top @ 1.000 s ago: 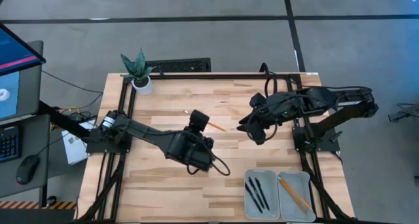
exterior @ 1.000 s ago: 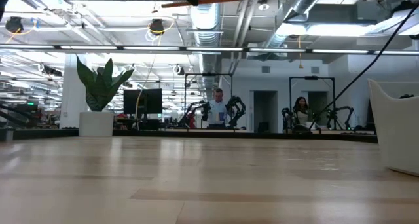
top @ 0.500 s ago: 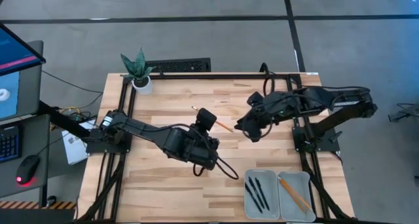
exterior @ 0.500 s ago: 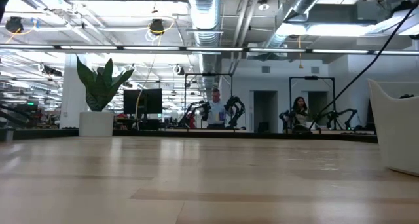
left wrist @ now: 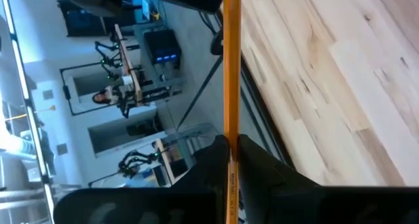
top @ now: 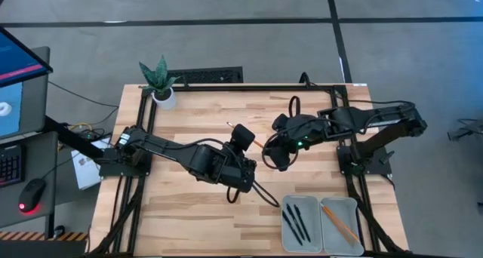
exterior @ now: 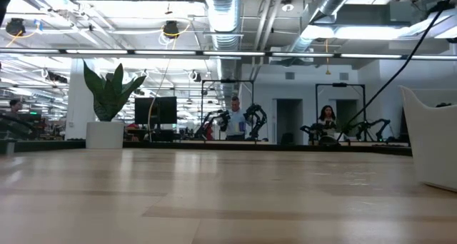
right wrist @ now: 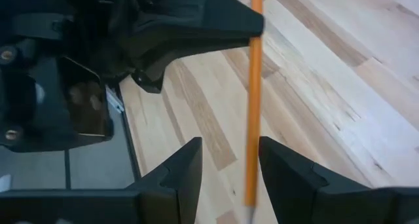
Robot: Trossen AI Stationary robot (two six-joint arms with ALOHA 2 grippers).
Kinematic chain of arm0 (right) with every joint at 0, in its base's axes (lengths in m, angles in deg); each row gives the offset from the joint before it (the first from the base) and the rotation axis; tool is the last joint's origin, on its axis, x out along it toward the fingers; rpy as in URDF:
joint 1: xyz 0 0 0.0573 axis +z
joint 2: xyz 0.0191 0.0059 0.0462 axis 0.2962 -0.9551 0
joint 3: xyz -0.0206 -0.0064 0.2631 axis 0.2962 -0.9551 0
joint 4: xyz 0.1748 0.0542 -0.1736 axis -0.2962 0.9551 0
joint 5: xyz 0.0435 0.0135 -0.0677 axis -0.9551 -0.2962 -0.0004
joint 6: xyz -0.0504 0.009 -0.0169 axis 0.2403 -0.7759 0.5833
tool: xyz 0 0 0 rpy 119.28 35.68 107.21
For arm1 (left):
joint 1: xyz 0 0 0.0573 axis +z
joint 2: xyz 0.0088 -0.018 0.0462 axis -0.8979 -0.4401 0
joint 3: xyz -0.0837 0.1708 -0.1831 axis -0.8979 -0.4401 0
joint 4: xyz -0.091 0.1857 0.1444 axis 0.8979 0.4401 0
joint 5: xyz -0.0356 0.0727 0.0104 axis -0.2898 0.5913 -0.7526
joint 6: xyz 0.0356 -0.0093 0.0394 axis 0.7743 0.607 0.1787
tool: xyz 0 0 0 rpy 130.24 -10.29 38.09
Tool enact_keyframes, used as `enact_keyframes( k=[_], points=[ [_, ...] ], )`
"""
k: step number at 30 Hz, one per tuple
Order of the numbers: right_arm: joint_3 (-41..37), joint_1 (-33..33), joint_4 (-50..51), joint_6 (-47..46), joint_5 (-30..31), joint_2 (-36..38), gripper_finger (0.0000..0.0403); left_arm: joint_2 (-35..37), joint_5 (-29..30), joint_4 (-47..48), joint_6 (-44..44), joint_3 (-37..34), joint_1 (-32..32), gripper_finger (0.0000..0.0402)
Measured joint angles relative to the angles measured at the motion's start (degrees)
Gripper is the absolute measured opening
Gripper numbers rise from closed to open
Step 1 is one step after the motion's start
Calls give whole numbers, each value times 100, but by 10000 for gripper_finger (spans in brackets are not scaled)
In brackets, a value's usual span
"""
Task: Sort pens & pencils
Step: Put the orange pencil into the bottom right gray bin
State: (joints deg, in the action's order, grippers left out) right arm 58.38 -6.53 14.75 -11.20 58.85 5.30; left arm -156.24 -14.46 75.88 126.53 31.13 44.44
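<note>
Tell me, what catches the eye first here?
Mid-table, the two dark arms meet over one orange pencil: the left gripper is shut on it, and the right gripper stands open around its free end. At the near edge, two trays hold three pens and another pencil.

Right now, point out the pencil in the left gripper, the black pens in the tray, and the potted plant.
pencil (left wrist: 231, 67): left wrist view, middle of its orange shaft above the fingers.
black pens (top: 297, 221): high view, middle pen in the tray's left compartment.
potted plant (top: 160, 76): high view, its green leaves.
</note>
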Motion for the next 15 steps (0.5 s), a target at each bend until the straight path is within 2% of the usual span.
enact_keyframes(
  k=[15],
  points=[
    [0,-35,1,61,1,-2,173,0,28,-48,39,-2,0,6]
  ],
)
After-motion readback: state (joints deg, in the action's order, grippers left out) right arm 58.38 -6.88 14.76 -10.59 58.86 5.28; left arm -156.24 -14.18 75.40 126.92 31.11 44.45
